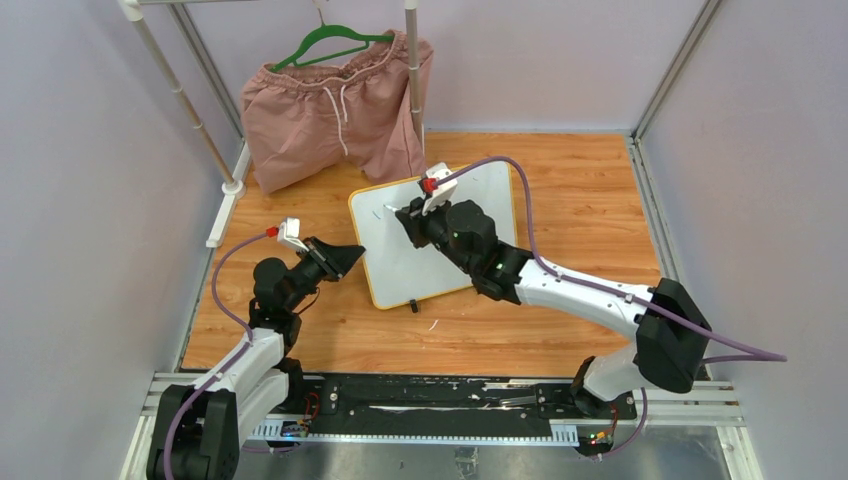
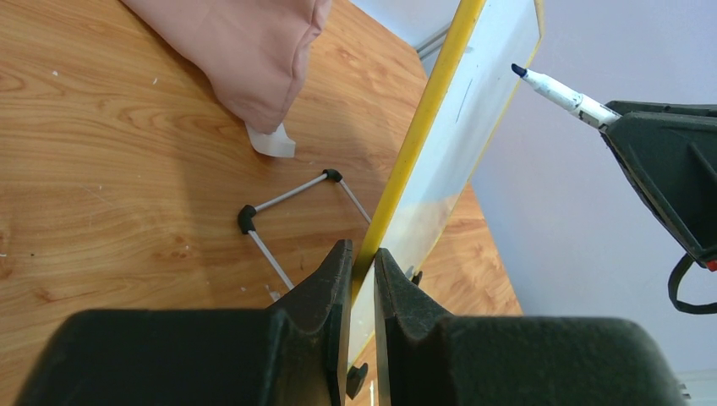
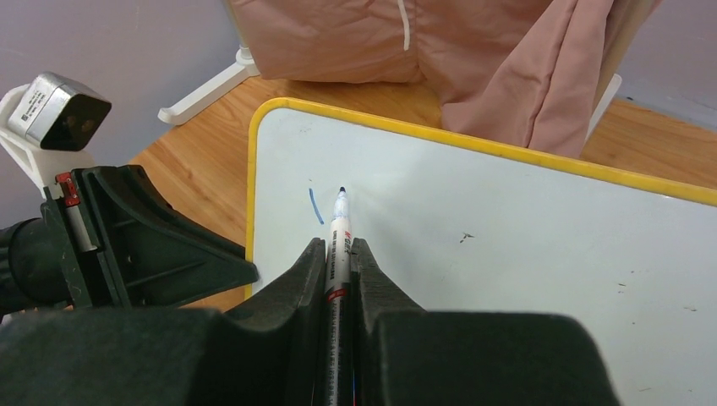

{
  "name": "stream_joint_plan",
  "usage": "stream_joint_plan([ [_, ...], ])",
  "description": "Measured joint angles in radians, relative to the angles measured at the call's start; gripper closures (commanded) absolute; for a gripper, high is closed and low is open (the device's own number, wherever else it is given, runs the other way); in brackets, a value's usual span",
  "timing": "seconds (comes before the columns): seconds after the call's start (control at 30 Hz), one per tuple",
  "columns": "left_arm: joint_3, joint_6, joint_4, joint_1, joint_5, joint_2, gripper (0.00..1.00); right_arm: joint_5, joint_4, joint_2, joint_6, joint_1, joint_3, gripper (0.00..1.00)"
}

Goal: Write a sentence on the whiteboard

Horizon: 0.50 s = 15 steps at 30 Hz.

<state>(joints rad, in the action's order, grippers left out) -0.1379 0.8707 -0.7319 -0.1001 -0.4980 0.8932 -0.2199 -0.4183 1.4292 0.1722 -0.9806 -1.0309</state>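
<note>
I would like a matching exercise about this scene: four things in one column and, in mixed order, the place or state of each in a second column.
Things:
1. left claw
2. right claw
3. pink shorts
4. blue stroke

Places or states:
A. hangs from the green hanger
B. shut on the marker
C. drawn on the whiteboard
D. clamped on the whiteboard's edge

Pairs: 1-D, 2-B, 3-A, 4-C.

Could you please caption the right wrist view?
Right end effector holds marker beside one short blue stroke on whiteboard.
</note>
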Motion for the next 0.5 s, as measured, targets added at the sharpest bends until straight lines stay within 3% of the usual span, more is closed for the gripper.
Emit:
stream_joint_plan([
  [0.5, 0.000, 0.000, 0.000, 0.000, 0.000, 0.000, 0.97, 0.011, 0.024, 0.035, 0.027, 0.000, -0.010, 1.00],
])
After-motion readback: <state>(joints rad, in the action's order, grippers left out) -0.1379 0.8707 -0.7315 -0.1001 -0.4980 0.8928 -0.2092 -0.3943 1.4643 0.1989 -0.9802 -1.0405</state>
